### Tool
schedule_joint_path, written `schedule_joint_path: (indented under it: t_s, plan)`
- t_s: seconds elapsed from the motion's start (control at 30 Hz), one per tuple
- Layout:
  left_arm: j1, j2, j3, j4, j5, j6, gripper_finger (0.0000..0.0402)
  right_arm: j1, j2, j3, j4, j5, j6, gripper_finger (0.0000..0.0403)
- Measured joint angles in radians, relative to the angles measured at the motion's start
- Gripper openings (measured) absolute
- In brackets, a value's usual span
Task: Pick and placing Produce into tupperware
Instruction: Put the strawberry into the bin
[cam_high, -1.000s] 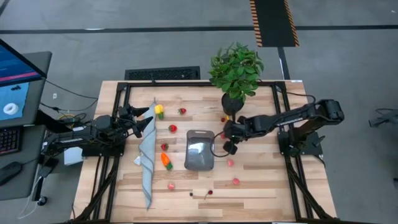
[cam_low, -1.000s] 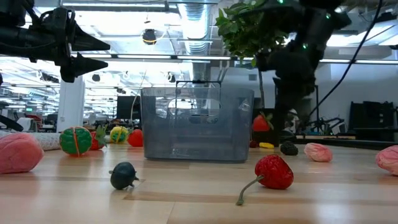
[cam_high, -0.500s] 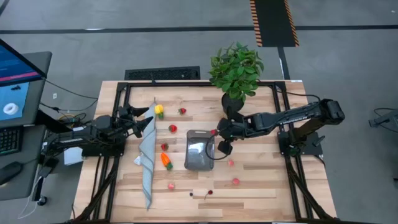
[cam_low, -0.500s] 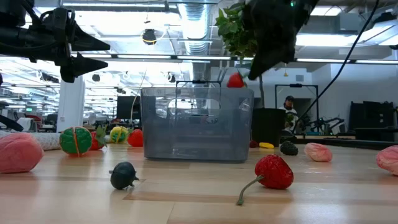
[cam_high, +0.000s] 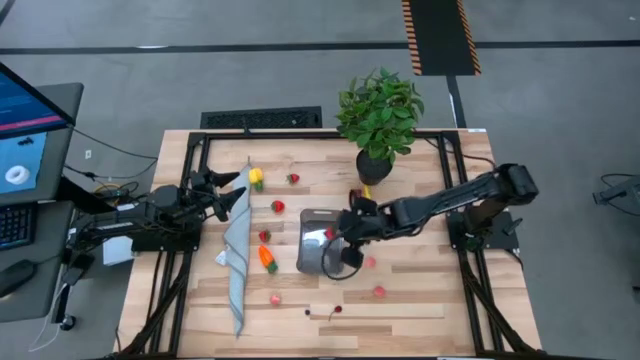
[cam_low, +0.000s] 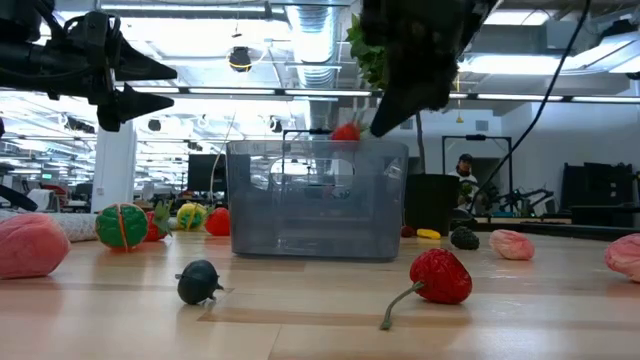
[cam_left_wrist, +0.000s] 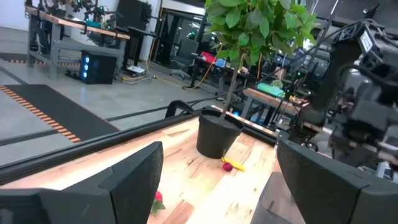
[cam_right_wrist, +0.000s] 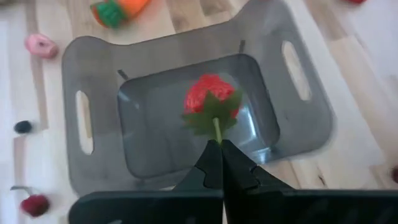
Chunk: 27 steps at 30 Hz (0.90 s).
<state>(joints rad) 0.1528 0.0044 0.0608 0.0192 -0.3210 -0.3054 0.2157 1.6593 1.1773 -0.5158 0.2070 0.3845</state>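
Observation:
The tupperware (cam_high: 318, 250), a clear greyish box with two slotted rim handles, stands mid-table on its base. My right gripper (cam_high: 338, 235) hovers over its open top, shut on a red strawberry (cam_right_wrist: 209, 97) with a green leaf cap; the low view shows the strawberry (cam_low: 346, 132) just above the rim. More produce lies loose on the wood: a carrot (cam_high: 267, 257), a stemmed strawberry (cam_low: 440, 277), and pink pieces (cam_high: 380, 291). My left gripper (cam_high: 228, 192) waits open above the table's left side, holding nothing. My right gripper pinches the strawberry's thin green stem (cam_right_wrist: 217, 133) between its two fingertips. The fingers come slanting down from the table's right side. The berry sticks out past the fingertips, lifted clear, over the inside of the tupperware.
A potted plant (cam_high: 380, 115) stands at the far edge, right of centre. A long grey cloth strip (cam_high: 238, 255) lies along the left side. A small dark piece (cam_low: 199, 282) and the green-topped carrot (cam_low: 121, 225) rest near the tupperware.
My right gripper has risen and swung toward the table's left edge, from beside the plant pot to over the tupperware, rolling a little. The strawberry has come up off the table with it and is now above the container's rim.

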Motion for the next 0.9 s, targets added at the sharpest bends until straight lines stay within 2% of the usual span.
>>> schedule_joint_path:
  t_s: [0.4, 0.63, 0.9]
  plan:
    - [-0.002, 0.003, 0.0, -0.007, 0.001, 0.0, 0.0307, -0.002, 0.181, 0.123, 0.0, -0.054, -0.078, 0.0015]
    - [-0.001, 0.003, 0.0, -0.007, 0.001, 0.0, 0.0307, -0.009, 0.181, 0.131, -0.019, -0.06, -0.097, 0.004]
    - [-0.001, 0.003, 0.0, -0.007, 0.002, -0.001, 0.0307, -0.011, 0.181, 0.13, -0.022, -0.072, -0.097, 0.0038]
